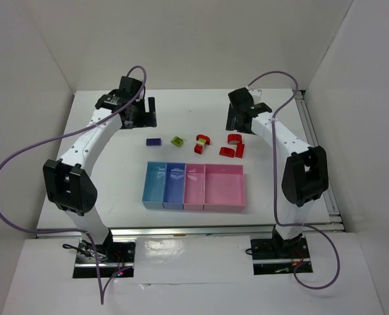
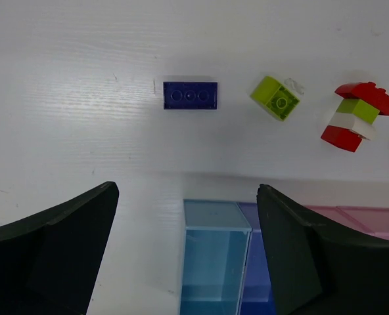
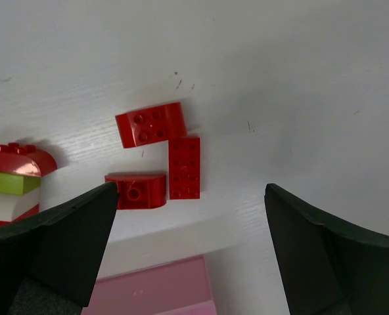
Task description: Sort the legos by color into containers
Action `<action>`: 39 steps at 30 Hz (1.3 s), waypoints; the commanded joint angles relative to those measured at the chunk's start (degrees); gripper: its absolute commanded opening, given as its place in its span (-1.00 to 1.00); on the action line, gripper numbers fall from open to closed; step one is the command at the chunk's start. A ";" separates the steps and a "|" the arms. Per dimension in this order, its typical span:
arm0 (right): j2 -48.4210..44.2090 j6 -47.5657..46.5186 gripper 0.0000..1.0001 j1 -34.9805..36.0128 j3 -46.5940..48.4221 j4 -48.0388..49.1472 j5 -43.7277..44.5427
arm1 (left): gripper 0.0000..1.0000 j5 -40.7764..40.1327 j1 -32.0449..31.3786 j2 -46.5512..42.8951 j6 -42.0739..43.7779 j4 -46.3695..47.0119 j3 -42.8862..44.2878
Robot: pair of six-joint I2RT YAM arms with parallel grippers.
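Near the middle of the table lie a dark blue brick (image 1: 154, 141), a yellow-green brick (image 1: 177, 141), a small stack of red, yellow-green and white pieces (image 1: 201, 143) and three red bricks (image 1: 234, 147). In front of them stand four empty trays: light blue (image 1: 155, 185), darker blue (image 1: 175, 186), pink (image 1: 194, 187) and wide pink (image 1: 225, 187). My left gripper (image 1: 142, 113) is open and empty, hanging behind the dark blue brick (image 2: 190, 96). My right gripper (image 1: 238, 118) is open and empty above the red bricks (image 3: 184, 167).
White walls close in the table on the left, back and right. A metal rail (image 1: 316, 151) runs along the right edge. The left wrist view shows the light blue tray (image 2: 211, 262) between my fingers; the right wrist view shows the wide pink tray's corner (image 3: 155, 289).
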 commanded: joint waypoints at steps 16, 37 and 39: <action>-8.60 0.93 0.99 -1.42 -6.30 3.39 -5.01 | 1.00 -0.71 -0.88 8.12 -13.00 -8.48 4.20; -11.77 -3.02 0.99 -1.42 -7.01 10.52 -12.91 | 0.92 5.11 4.48 25.88 -41.22 -7.60 11.77; -11.77 -3.02 0.99 -1.42 -7.01 10.52 -13.61 | 0.92 4.24 5.00 27.55 -41.74 -6.81 12.56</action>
